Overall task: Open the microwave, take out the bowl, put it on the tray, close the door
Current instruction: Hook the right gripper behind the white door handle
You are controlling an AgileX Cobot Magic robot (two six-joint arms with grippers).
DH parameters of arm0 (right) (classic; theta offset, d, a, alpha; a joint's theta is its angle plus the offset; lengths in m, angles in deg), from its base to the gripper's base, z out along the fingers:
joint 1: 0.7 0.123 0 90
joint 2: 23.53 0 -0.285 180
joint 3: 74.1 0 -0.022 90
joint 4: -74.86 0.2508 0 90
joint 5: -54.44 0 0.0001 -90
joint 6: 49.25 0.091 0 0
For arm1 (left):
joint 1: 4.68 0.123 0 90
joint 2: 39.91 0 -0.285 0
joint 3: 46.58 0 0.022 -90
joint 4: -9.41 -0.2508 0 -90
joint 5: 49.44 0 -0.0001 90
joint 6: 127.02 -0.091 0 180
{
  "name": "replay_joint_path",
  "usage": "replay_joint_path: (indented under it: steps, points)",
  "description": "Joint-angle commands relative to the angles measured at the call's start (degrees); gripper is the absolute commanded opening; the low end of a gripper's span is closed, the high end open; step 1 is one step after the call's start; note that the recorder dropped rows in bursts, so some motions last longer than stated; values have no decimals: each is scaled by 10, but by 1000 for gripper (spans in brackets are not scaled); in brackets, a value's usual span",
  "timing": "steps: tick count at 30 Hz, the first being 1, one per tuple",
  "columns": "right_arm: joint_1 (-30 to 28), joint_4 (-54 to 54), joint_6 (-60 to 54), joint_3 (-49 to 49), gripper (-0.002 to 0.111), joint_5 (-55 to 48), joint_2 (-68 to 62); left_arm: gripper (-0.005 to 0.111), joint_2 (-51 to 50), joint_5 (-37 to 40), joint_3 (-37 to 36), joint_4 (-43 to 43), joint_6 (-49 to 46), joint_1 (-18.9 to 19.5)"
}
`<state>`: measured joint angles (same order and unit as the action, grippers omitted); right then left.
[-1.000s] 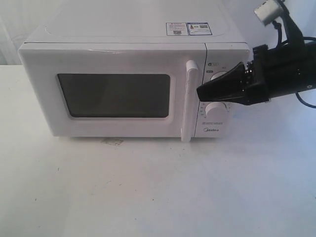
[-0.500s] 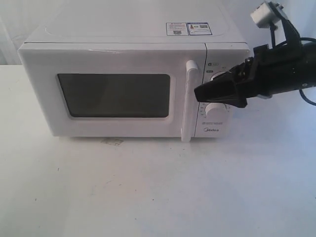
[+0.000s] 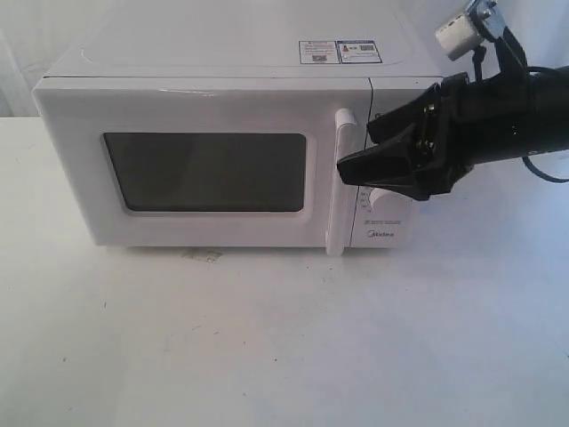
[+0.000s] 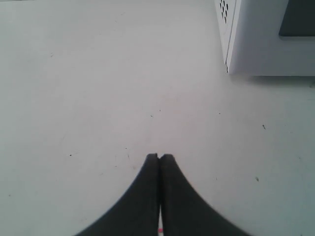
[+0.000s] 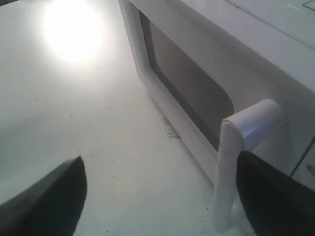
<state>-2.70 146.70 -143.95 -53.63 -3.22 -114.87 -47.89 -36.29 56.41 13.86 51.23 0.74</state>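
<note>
The white microwave [image 3: 222, 53] stands on the table with its door [image 3: 71, 160] shut; the dark window [image 3: 206, 172] shows nothing inside, so the bowl is hidden. My right gripper [image 3: 358, 148] is open at the long white handle [image 3: 341, 191], in front of the knob panel. In the right wrist view the handle [image 5: 231, 162] stands just inside one black finger [image 5: 275, 196], with the other finger [image 5: 49, 201] far off over the table. My left gripper [image 4: 159, 156] is shut on nothing, well above the table beside a corner of the microwave [image 4: 261, 44]. No tray is in view.
The white table [image 3: 267, 338] spreads out in front of the microwave. A small stain [image 3: 203, 256] lies under the door's lower edge. A white camera with a cable is mounted on the right arm.
My right gripper has moved left from the knobs to the door handle, and its jaws have gone from nearly shut to spread open.
</note>
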Motion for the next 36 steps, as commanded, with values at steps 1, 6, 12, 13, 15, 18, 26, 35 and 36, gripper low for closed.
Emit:
replay_joint_path:
  steps: [1, 6, 12, 13, 15, 18, 26, 35, 36]
  points:
    - [2, 11, -30, 2, 73, 41, -2, 0, 2, 1, -2, 0, 3, -1]
    - [2, 10, -32, 2, 70, 52, -31, 0, 2, 1, -2, 0, 3, -1]
    - [2, 49, -63, 2, 70, 32, -75, 0, 2, 1, -2, 0, 3, -1]
    - [2, 61, -74, 2, 70, 23, -79, 0, 2, 1, -2, 0, 3, -1]
    - [2, 82, -95, 2, 70, 15, -86, 0, 2, 1, -2, 0, 3, -1]
    - [2, 98, -112, 2, 70, 22, -89, 0, 2, 1, -2, 0, 3, -1]
    - [2, 127, -120, -1, 70, 39, -89, 0, 2, 1, -2, 0, 3, -1]
    - [50, 188, -161, -2, 61, 66, -100, 0, 2, 1, -2, 0, 3, -1]
    - [58, 188, -162, -3, 61, 79, -106, 0, 2, 1, -2, 0, 3, -1]
